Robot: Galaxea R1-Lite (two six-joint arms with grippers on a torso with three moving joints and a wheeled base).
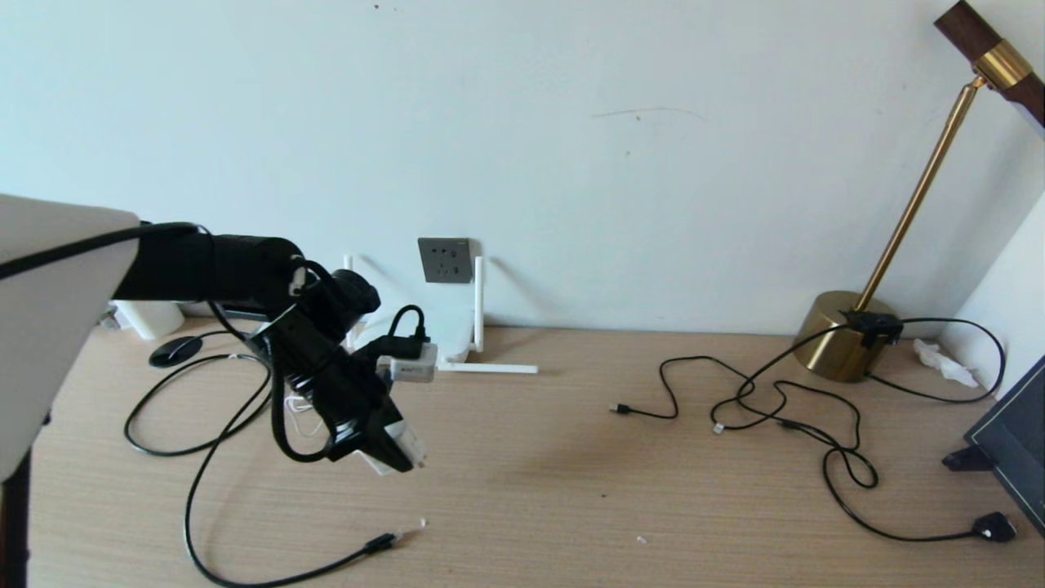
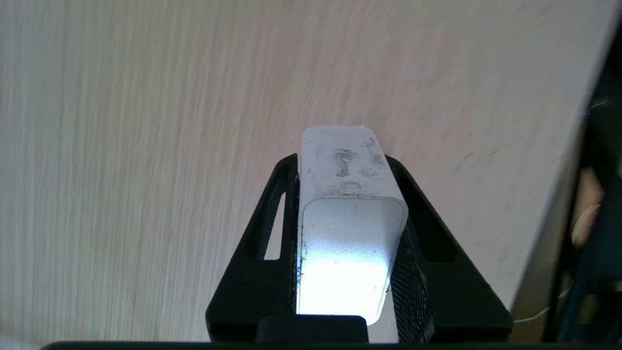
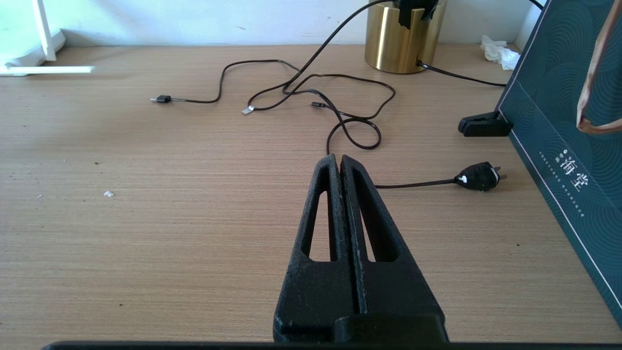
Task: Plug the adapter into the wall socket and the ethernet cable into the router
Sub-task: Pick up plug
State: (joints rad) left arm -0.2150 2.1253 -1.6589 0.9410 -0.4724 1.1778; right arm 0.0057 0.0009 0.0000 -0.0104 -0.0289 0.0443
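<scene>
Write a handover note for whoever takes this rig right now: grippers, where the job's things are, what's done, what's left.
Left gripper: shut on the adapter, held above the table, left of centre.
Right gripper: shut, empty, parked over the table's right part.
Wall socket: on the wall behind, nothing plugged in.
Router: against the wall below the socket.
Ethernet cable: plug end lying loose on the table, near the front.
Done: adapter picked up.
Left: plug the adapter into the socket, then the ethernet cable into the router.
</scene>
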